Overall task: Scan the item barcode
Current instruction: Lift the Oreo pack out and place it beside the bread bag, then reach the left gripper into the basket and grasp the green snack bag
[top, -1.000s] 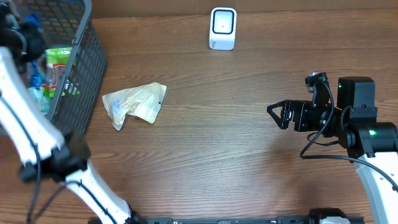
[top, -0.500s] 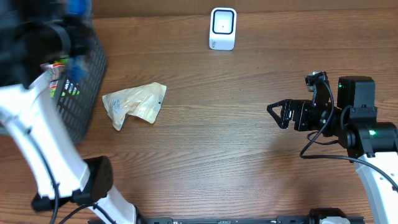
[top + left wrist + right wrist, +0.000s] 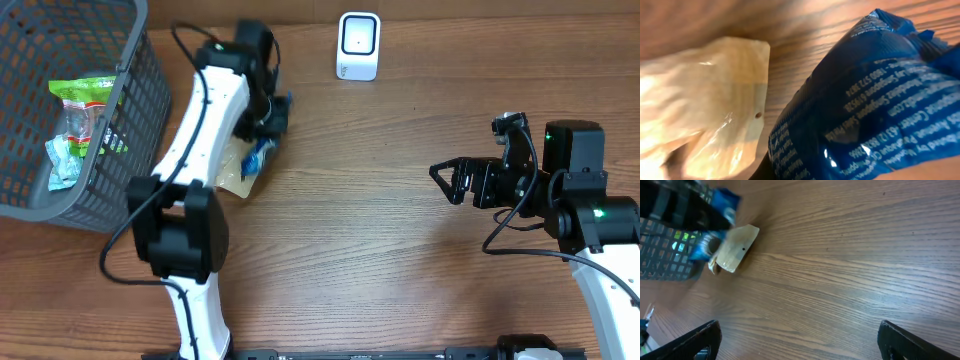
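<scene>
One item in hand: blue crinkly foil packet, clenched in the left fingers, apparently clear of the wooden tabletop. Placed to the left of the small white barcode scanner and a little nearer the robot, close but apart. Long axis slanting from the scanner-side end down toward the robot. White printed text across the left wrist view; no barcode made out there. Just under the packet, on the side away from the scanner: crumpled beige paper pouch, lying flat. Farther off on that same side: grey plastic mesh basket with green packets inside. Right fingers spread wide and gripping nothing, well off to the scanner's right and nearer the robot. Judged: left arm plainly the nearer to the scanner and the one loaded, so next likely a release right there, onto the table beside the beige pouch. Possible snag: barcode side facing away, or creased foil spoiling the read.
</scene>
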